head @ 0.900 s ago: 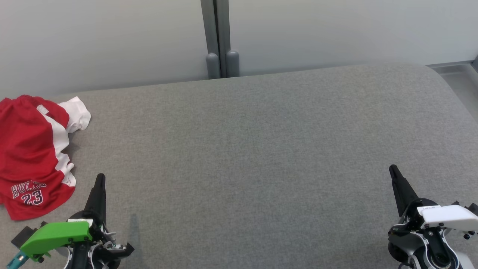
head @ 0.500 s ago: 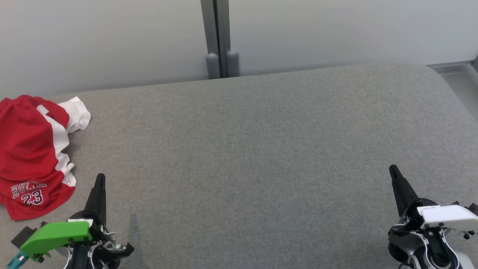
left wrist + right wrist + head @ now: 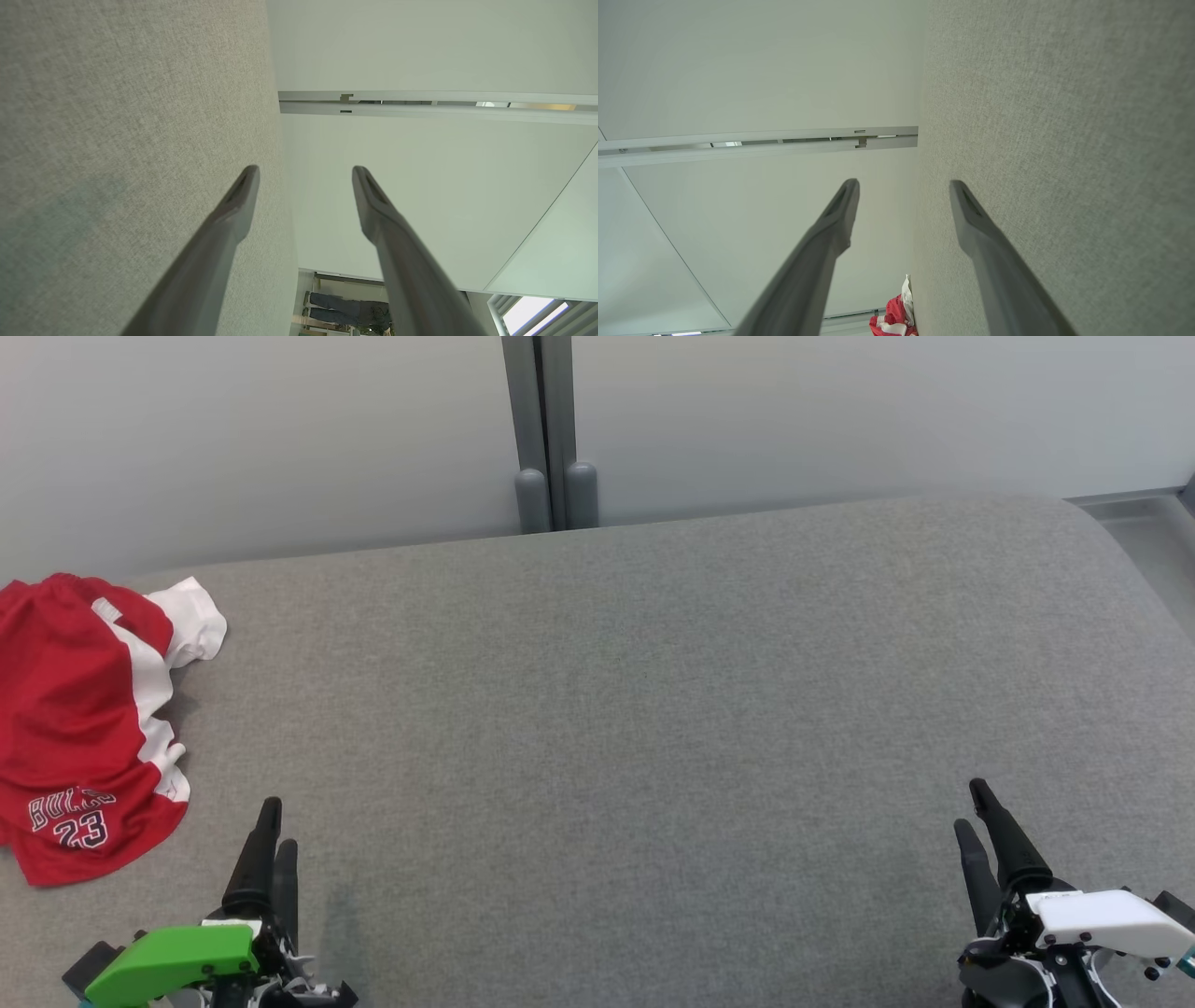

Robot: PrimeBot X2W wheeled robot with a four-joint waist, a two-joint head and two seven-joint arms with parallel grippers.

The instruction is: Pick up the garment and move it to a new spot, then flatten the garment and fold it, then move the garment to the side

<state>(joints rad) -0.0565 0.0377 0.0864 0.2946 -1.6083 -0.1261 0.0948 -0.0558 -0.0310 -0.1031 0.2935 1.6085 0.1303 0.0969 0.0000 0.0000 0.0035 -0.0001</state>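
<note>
A crumpled red and white garment (image 3: 79, 723) marked "Bulls 23" lies at the far left of the grey padded surface (image 3: 653, 709); in the right wrist view it is a small red patch (image 3: 894, 317) near the bottom edge. My left gripper (image 3: 276, 822) hovers at the lower left, just right of the garment and apart from it, open and empty, as the left wrist view (image 3: 306, 170) confirms. At the lower right my right gripper (image 3: 971, 806) is open too, with nothing between its fingers (image 3: 903, 184), far from the garment.
A pale wall with a grey vertical post (image 3: 546, 429) stands behind the surface. The surface's rounded right end (image 3: 1130, 579) drops off to a floor strip. A person's legs (image 3: 348, 305) stand far off in the left wrist view.
Both grippers have drawn back toward the bottom edge of the head view, and each now shows two separate fingers. The garment has not moved.
</note>
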